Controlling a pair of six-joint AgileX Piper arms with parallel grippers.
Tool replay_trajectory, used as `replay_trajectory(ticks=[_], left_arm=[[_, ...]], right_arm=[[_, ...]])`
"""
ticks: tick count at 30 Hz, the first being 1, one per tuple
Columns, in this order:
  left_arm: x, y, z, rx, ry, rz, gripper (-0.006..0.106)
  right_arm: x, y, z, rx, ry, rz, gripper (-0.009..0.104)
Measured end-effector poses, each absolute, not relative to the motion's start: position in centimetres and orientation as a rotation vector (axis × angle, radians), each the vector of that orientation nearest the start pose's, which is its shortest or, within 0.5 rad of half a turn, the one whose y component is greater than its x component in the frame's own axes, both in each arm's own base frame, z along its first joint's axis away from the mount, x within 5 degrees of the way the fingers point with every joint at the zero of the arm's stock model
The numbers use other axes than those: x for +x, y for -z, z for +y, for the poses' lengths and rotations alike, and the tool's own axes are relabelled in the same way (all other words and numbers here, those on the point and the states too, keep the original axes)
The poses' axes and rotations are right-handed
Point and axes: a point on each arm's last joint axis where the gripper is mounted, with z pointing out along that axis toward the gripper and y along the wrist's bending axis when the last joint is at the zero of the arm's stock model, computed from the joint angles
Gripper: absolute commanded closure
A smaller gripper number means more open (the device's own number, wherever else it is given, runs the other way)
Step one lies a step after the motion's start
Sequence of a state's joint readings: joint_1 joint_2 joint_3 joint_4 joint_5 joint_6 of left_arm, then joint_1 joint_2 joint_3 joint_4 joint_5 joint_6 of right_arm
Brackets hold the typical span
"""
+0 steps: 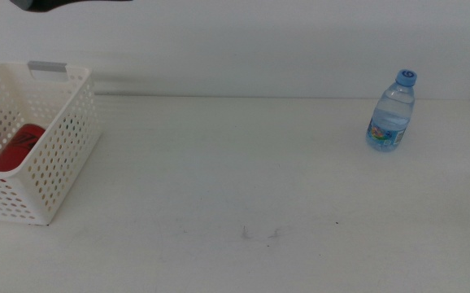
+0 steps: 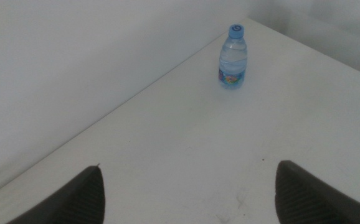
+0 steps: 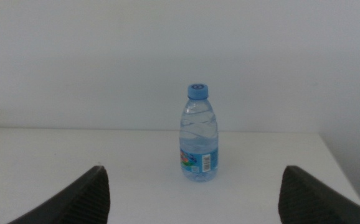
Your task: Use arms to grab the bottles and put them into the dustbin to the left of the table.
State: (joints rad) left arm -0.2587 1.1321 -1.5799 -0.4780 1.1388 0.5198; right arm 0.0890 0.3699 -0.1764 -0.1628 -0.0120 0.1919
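The clear blue-capped water bottle (image 1: 392, 111) stands upright at the far right of the white table (image 1: 243, 179). It also shows in the left wrist view (image 2: 233, 57) and the right wrist view (image 3: 200, 134). The red can (image 1: 19, 146) lies inside the white perforated dustbin (image 1: 64, 138) at the table's left. The yellow-tea bottle is not in view. My left gripper (image 2: 190, 169) is open and empty, far from the water bottle. My right gripper (image 3: 194, 169) is open and empty, facing the bottle from a distance. Neither gripper shows in the middle view.
A dark piece of an arm (image 1: 56, 4) shows at the top left edge of the middle view, above the dustbin. A few small scuff marks (image 1: 259, 234) lie on the table's front middle. A white wall runs behind the table.
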Motion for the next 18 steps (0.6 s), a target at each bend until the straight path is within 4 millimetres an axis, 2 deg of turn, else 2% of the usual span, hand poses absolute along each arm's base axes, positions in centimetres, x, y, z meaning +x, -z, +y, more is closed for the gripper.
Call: replay_trajectory(ticks=[2,5,12,16,18], left_arm=[[17.4,-49.8,-8.5,0.824,0.429,1.932,0.007],[17.4,-49.8,-8.5,0.825,0.427,1.929,0.007],[17.5,-50.0,-8.5,0.812,0.422,1.911,0.007],[17.5,-50.0,-8.5,0.808,0.42,1.907,0.007],[17.6,-50.1,-8.5,0.804,0.419,1.902,0.007]], right_arm=[[11.0,-25.5,1.1,-0.051,-0.102,1.704,0.005],[13.3,-24.9,1.4,-0.054,-0.119,1.762,0.005],[17.3,-22.6,2.2,-0.097,-0.151,1.796,0.005],[19.8,-20.8,2.6,-0.139,-0.155,1.759,0.005],[20.9,-19.9,2.5,-0.107,-0.144,1.729,0.005]])
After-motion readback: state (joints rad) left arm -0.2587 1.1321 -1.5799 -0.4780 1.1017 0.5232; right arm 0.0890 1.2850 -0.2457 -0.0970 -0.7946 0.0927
